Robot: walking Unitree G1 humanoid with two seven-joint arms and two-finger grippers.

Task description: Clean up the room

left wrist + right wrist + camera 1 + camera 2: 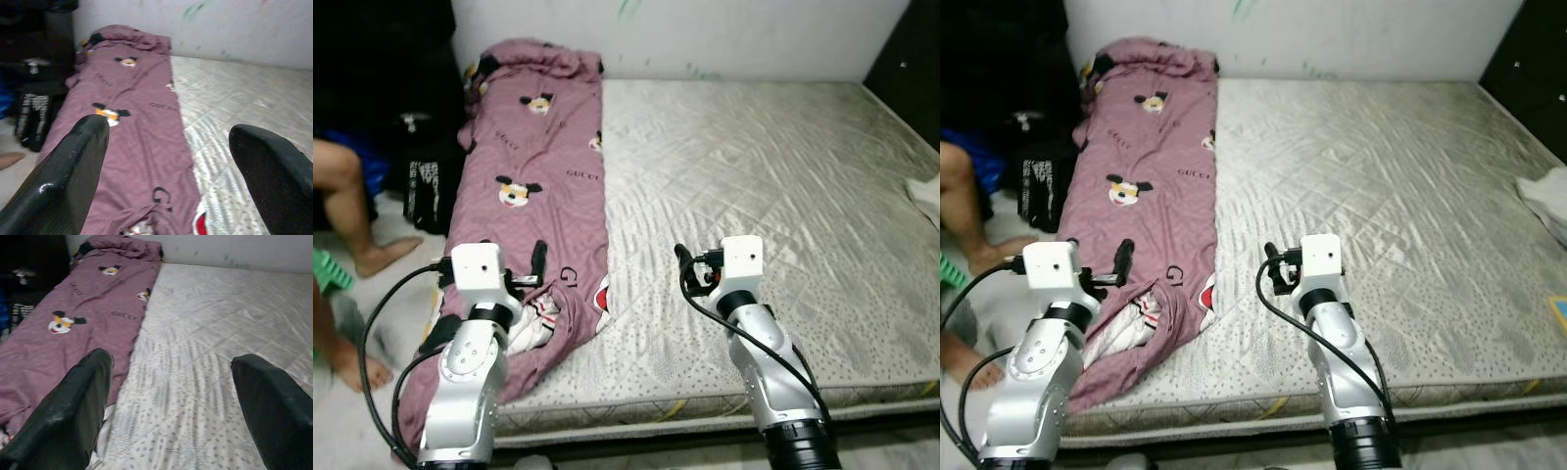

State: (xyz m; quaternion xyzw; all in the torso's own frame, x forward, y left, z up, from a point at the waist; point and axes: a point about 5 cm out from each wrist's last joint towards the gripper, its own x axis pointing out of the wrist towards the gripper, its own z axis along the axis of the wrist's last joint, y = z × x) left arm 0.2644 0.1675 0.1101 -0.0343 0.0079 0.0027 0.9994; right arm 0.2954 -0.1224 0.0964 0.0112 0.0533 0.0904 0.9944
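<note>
Lying along the left side of the mattress [773, 186] is a mauve blanket [533, 196] w/ cartoon-mouse heads and lettering printed on it; it runs from the wall end, where it's bunched up, down to the near edge, where it's crumpled and spills over the mattress's left side toward the floor. White and red cloth shows in the folds at the near end.

Mattress is grey, quilted, bare across the middle and right, so plenty of open room beside the blanket. Its near edge sits just in front of both arms.

Left tool [540, 264] hovers over the blanket's crumpled near end, fingers spread wide, holding nothing. Right tool [684, 262] is over bare mattress just right of the blanket's edge, fingers also wide apart and empty per wrist view.

Left of the mattress: a person's bare legs [352, 211] on the floor, cut off by the frame, plus a dark bag [426, 186] w/ white print, hard to read. At the mattress's right edge a white cloth [926, 199] is partly cut off.
</note>
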